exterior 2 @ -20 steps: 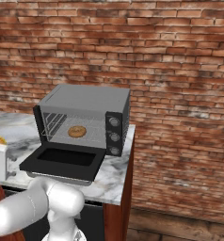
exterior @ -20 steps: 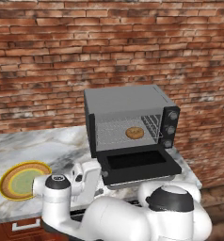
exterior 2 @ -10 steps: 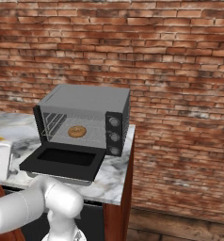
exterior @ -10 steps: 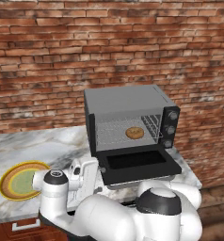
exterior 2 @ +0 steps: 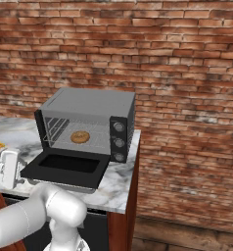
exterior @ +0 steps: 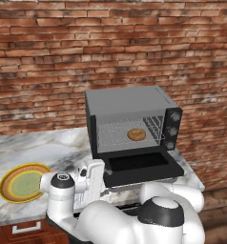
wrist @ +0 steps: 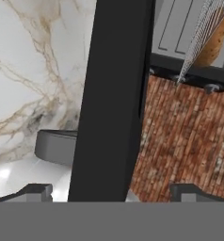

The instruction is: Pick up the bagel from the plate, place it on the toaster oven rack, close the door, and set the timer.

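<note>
1. Where the arm folds low in front of the counter, you have one gripper [wrist: 111, 190]: its two finger tips [wrist: 36, 192] stand wide apart, holding nothing, with the edge of the door between them in the hand view.
2. One door [exterior: 141, 166], black, lies fully open and flat, jutting out from the oven mouth.
3. One plate [exterior: 21, 182] rests on the marble counter [exterior: 34, 145] to the left of the oven, well apart from it.
4. One toaster oven rack [exterior: 119, 135] spans the cavity.
5. One bagel [exterior: 136, 135] lies on that rack, right of centre.
6. Three round knobs [exterior 2: 119, 141] are stacked on your oven's right panel.
7. One brick wall [exterior 2: 177, 73] stands behind.
</note>
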Controlling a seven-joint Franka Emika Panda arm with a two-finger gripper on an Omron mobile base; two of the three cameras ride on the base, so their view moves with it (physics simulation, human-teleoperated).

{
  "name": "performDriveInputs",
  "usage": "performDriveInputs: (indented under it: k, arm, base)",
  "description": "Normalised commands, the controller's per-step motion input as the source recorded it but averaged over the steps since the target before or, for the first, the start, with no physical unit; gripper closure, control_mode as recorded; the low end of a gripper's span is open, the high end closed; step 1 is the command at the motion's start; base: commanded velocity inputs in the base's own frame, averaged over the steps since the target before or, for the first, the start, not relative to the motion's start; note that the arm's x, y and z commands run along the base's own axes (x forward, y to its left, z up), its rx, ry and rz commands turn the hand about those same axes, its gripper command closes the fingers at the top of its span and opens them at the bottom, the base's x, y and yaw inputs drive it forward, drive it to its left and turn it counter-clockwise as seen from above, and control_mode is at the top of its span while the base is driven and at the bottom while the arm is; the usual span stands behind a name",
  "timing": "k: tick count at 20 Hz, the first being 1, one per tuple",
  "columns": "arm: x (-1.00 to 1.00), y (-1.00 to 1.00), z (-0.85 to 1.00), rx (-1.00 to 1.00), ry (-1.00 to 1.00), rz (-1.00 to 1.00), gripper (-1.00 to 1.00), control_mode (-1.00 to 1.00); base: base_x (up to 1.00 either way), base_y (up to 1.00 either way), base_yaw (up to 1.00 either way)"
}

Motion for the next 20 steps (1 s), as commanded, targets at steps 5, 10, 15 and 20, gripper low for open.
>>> performDriveInputs:
  k: [5,10,15,20]
  arm:
    - [0.00,-0.40,0.00,0.00,0.00,0.01,-1.00,-1.00]
    - [0.03,-0.40,0.00,0.00,0.00,0.03,-1.00,-1.00]
    - [0.26,-0.25,0.05,0.00,0.00,0.09,-1.00,-1.00]
    - [0.30,-0.19,0.42,0.00,0.00,0.14,-1.00,-1.00]
  base:
    - [0.00,0.00,0.00]
    - [0.00,0.00,0.00]
    - [0.00,0.00,0.00]
    - [0.00,0.00,0.00]
